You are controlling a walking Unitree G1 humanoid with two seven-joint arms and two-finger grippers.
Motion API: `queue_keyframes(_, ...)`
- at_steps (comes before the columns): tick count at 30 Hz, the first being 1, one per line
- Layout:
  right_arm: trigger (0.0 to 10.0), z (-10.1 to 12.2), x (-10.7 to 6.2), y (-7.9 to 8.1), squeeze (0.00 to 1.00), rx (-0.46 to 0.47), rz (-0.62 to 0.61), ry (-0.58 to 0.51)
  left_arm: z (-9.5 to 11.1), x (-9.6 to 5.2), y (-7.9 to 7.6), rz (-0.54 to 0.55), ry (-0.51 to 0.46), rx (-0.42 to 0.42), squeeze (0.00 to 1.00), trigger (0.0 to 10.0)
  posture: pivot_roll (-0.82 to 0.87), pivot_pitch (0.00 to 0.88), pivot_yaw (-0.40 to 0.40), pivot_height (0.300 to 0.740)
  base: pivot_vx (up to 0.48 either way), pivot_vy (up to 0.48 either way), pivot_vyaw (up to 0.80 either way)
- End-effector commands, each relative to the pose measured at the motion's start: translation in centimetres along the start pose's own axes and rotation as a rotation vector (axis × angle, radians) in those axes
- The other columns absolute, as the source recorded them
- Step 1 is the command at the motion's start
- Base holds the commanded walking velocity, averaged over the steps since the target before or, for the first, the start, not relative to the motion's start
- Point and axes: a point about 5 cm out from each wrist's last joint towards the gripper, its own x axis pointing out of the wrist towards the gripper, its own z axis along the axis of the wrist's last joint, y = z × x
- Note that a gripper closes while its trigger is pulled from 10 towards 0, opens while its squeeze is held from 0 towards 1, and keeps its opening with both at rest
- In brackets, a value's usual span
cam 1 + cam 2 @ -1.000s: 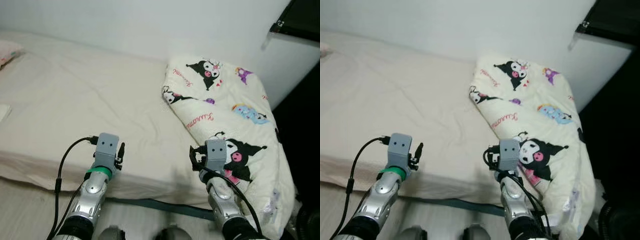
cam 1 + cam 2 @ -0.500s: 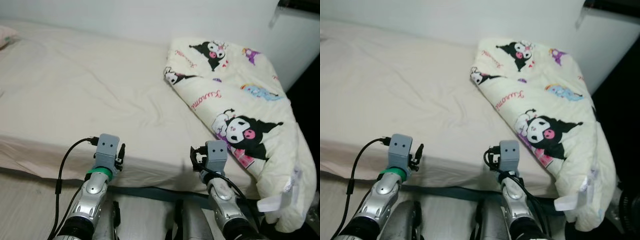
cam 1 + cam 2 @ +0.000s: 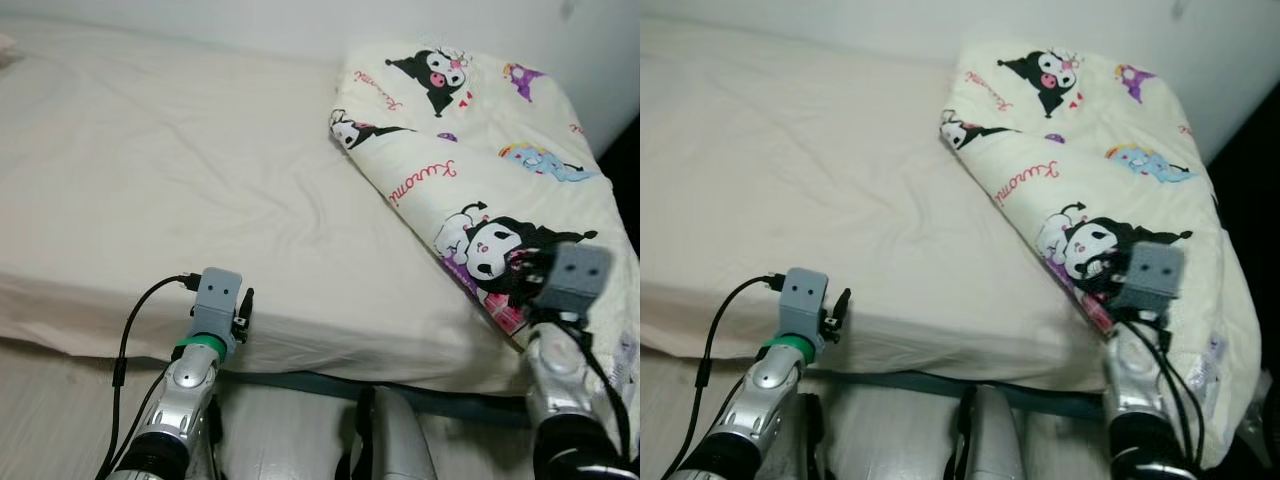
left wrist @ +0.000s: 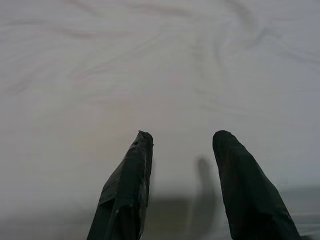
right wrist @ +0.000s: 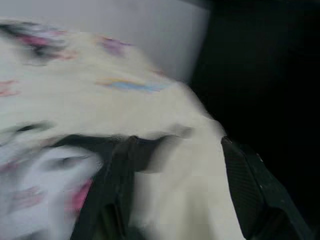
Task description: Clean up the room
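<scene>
Quilt (image 3: 480,170) time, I reckon: my right fingers (image 5: 175,150) are spread wide with the cartoon-print cover right under them, not pinching anything yet. Best bet is to push them down into a thick fold near the edge before closing, so it doesn't slip. It's cream, puffy and folded, slumping off the bed (image 3: 150,170) corner. My left fingers (image 4: 182,145) are parted too, holding nothing, just above the sheet.
</scene>
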Motion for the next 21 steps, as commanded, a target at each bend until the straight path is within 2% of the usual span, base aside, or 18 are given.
queue_keyframes(1, 10.0, -1.5, -0.1, -3.6, 0.0, 0.051, -0.187, 0.1, -0.6, -0.2, 0.0, -0.007, 0.032, 0.004, 0.0, 10.0, -0.01, 0.08, 0.016, 0.575, 0.0, 0.0, 0.0)
queue_keyframes(4, 10.0, -2.0, -0.2, -4.5, 0.0, 0.08, -0.235, 0.137, -0.5, -0.1, 0.1, -0.008, 0.031, 0.006, 0.0, 10.0, 0.0, 0.087, 0.02, 0.575, 0.0, 0.0, 0.0)
queue_keyframes(5, 10.0, -2.7, -0.2, -5.9, 0.0, 0.142, -0.307, 0.199, -0.4, -0.1, 0.4, -0.005, 0.031, 0.012, 0.0, 10.0, 0.0, 0.098, 0.027, 0.575, 0.0, 0.0, 0.0)
queue_keyframes(8, 10.0, -3.1, -0.2, -6.6, 0.0, 0.188, -0.349, 0.238, -0.4, -0.1, 0.7, -0.002, 0.032, 0.015, 0.0, 10.0, 0.0, 0.098, 0.027, 0.575, 0.0, 0.0, 0.0)
queue_keyframes(9, 10.0, -3.3, 0.1, -7.2, 0.0, 0.247, -0.37, 0.277, -0.5, -0.2, 1.0, 0.0, 0.035, 0.022, 0.0, 10.0, 0.01, 0.109, 0.039, 0.575, 0.0, 0.0, 0.0)
queue_keyframes(14, 10.0, -2.1, 1.8, -7.5, 0.0, 0.309, -0.311, 0.29, -0.5, -0.3, 1.5, 0.001, 0.04, 0.037, 0.0, 10.0, 0.02, 0.12, 0.046, 0.575, 0.0, 0.0, 0.0)
queue_keyframes(16, 10.0, -2.0, 2.1, -7.9, 0.0, 0.308, -0.336, 0.304, -0.5, -0.3, 1.6, 0.002, 0.039, 0.038, 0.0, 10.0, 0.03, 0.125, 0.048, 0.575, 0.0, 0.0, 0.0)
queue_keyframes(18, 10.0, -2.3, 2.0, -9.1, 0.0, 0.309, -0.465, 0.377, -0.4, -0.3, 1.7, 0.004, 0.038, 0.037, 0.0, 10.0, 0.04, 0.129, 0.052, 0.575, 0.0, 0.0, 0.0)
queue_keyframes(20, 10.0, -2.6, 2.0, -8.9, 0.0, 0.321, -0.471, 0.418, -0.4, -0.4, 1.7, 0.003, 0.038, 0.039, 0.0, 10.0, 0.04, 0.129, 0.057, 0.575, 0.0, 0.0, 0.0)
queue_keyframes(21, 10.0, -2.8, 2.1, -8.1, 0.0, 0.378, -0.442, 0.464, -0.4, -0.4, 1.7, 0.001, 0.039, 0.041, 0.0, 10.0, 0.04, 0.129, 0.061, 0.575, 0.0, 0.0, 0.0)
